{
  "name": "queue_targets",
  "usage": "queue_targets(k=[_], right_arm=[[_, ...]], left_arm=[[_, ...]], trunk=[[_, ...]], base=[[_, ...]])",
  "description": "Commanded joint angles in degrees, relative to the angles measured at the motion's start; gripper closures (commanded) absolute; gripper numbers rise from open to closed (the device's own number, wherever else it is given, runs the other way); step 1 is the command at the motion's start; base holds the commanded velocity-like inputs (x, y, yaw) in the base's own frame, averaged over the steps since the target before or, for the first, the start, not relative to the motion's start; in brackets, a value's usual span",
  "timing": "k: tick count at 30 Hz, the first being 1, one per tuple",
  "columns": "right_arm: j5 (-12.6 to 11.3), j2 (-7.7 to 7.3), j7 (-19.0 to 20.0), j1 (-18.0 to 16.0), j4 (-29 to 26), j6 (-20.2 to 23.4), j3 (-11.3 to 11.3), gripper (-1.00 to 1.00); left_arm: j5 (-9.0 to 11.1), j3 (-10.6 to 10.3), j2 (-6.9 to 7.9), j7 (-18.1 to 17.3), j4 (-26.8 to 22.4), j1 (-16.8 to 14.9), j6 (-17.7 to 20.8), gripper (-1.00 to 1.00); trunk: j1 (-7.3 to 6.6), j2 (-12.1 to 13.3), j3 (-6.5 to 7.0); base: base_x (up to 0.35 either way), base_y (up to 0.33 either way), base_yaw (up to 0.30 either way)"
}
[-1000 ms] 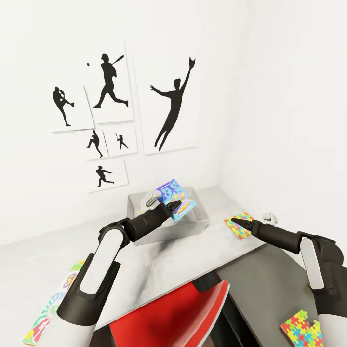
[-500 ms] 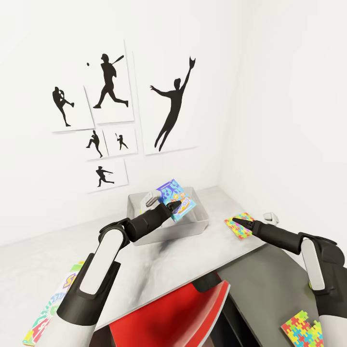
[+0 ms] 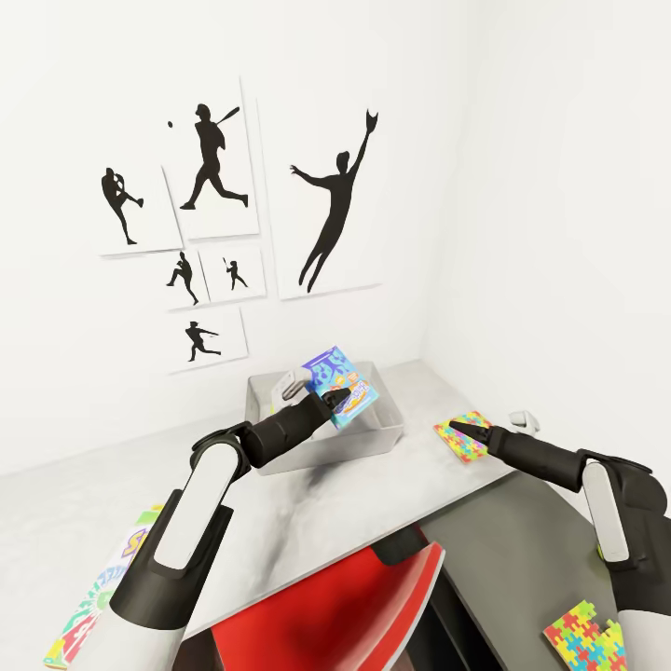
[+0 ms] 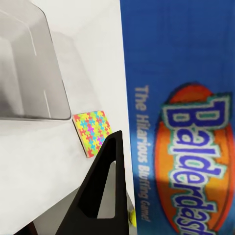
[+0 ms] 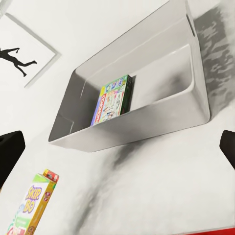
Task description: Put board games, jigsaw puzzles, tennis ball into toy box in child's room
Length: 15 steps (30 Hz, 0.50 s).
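Blue Balderdash board game box [image 3: 337, 384] is hanging tilted over the pale grey rectangular toy box [image 3: 387, 436]; I'm holding it clamped in my left gripper [image 3: 326, 399]; releasing off-centre, I judge, risks it catching the rim and sliding onto the light grey tabletop [image 3: 308, 508]; right gripper [image 3: 455, 429], jaws apart, is hovering above a many-coloured jigsaw puzzle square [image 3: 466, 438].

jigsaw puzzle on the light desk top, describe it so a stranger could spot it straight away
Start at the pale grey toy box standing on the table below the baseball posters. Just beyond the box's right end, near the desk's edge, a thin flat jigsaw puzzle lies at the right gripper tip. Unlike the second puzzle low on the dark wing, it lies on the light grey top.
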Motion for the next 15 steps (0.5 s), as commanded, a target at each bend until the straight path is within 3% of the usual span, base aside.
queue_targets(k=[1, 15], right_arm=[[0.22, -0.01, 0.35, -0.06, -0.02, 0.25, -0.05, -1.0], [0.22, 0.0, 0.29, -0.13, -0.08, 0.33, -0.08, -1.0]], left_arm=[[0.63, 0.01, -0.02, 0.47, -0.05, -0.06, 0.07, 1.0], [0.58, 0.08, 0.06, 0.48, -0.03, -0.04, 0.01, 1.0]], trunk=[[0.04, -0.13, -0.13], [0.04, -0.13, -0.13]], base=[[0.0, 0.0, 0.0], [0.0, 0.0, 0.088]])
